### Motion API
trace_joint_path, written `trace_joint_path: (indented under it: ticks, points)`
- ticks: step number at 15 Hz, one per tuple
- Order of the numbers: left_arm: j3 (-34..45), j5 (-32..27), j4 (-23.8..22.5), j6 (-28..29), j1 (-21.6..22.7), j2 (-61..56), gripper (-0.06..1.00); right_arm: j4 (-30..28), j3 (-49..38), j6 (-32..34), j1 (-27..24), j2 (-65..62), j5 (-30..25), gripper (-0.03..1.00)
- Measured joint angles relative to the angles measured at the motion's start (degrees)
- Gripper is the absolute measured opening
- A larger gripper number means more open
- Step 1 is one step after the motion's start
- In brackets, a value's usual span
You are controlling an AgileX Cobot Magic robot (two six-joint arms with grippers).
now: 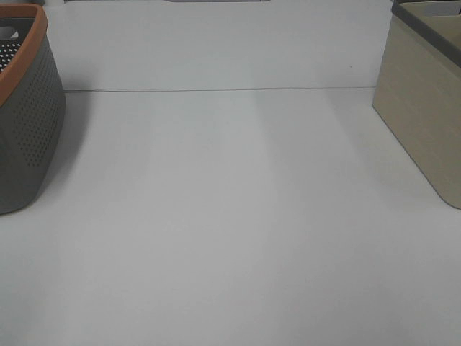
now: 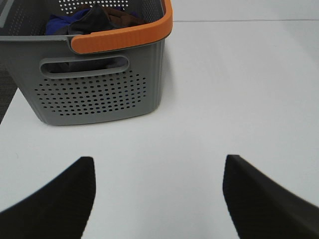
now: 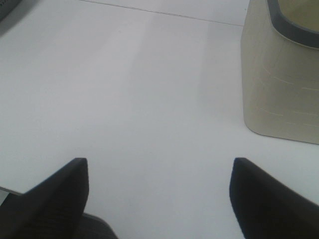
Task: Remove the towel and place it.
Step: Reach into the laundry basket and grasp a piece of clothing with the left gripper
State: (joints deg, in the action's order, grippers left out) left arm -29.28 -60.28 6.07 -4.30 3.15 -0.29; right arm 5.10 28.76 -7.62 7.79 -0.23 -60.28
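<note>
Two grippers hang over the white table (image 1: 230, 238), and neither is visible from the high camera. The left gripper (image 2: 158, 169) has its jaws spread wide, with only bare tabletop between them. The right gripper (image 3: 160, 167) is likewise wide and empty.

The left one faces the grey perforated basket (image 2: 94, 94) with the orange rim, which stands just ahead of it, probably because the pick begins there. The right one looks toward the beige bin (image 3: 279, 89), near it but apart, which is a likely place to set the cloth down.

The towel (image 2: 93, 21) seems to be the darkest fold in the heap of cloths inside the basket, bunched against blue and brown fabric. Crumpled like this, it shows no long axis or heading, and no tag is visible.
</note>
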Motion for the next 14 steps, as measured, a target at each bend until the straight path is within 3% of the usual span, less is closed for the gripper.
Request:
trace_joint_path:
  ticks: [14]
  points:
    - [0.0, 0.0, 0.0, 0.0, 0.0, 0.0, 0.67, 0.1, 0.0, 0.0, 0.0, 0.0, 0.0, 0.76]
